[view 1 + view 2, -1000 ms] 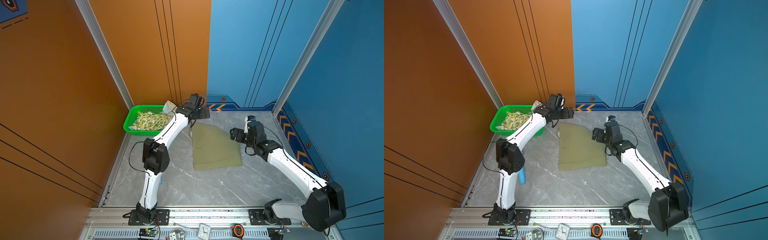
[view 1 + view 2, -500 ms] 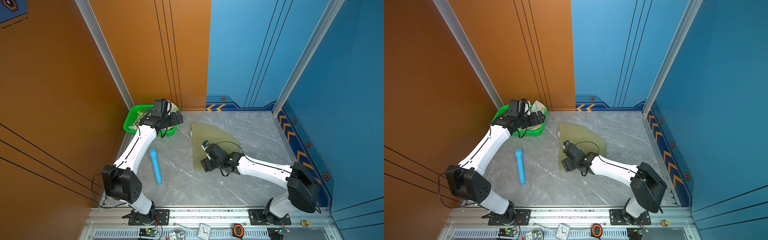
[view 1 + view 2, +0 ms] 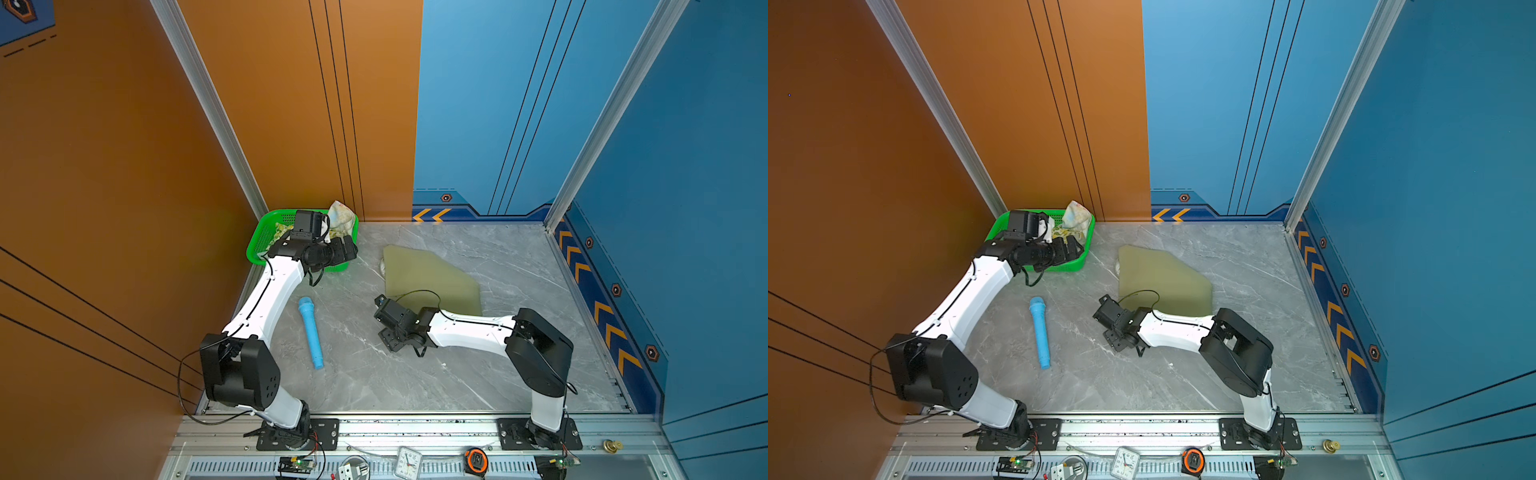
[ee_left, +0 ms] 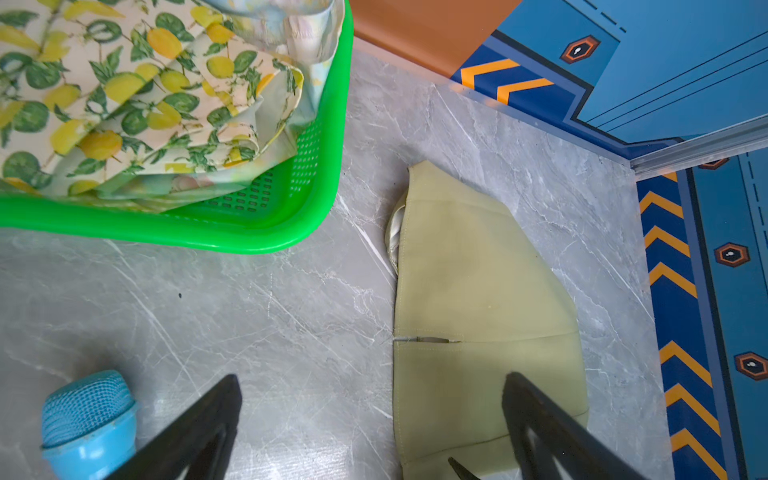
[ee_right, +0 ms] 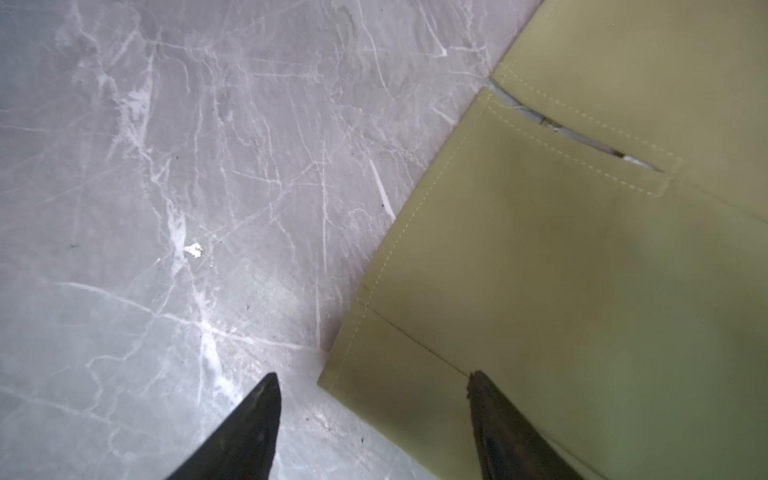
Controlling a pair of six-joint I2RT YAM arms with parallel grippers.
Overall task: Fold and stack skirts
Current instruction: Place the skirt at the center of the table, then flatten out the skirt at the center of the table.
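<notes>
Progress looked slight. At centre left of a top view the green basket [image 3: 254,249] held the lemon skirt [image 3: 280,228] and the pastel skirt [image 3: 343,216]. Both were crumpled and unfolded, and the pastel one was bunched up at the basket's upper right corner. The left gripper [image 4: 372,381] hung by the basket's lower right corner, jaws spread wide and nothing between them. Below it in the frame, the blue microphone toy [image 3: 311,332] lay on the table [image 3: 374,374], apart from every garment. Near the middle, the right gripper [image 5: 372,376] sat low at the lower left corner of the olive skirt [image 3: 428,278]. Its jaws were partly apart and straddled that corner, one tip over bare table and one over cloth, with no visible pinch on the fabric. The olive skirt itself lay flat just right of centre, alone. No stack existed. By my reckoning a fold of this first skirt was only being set up, and the two in the basket waited.
</notes>
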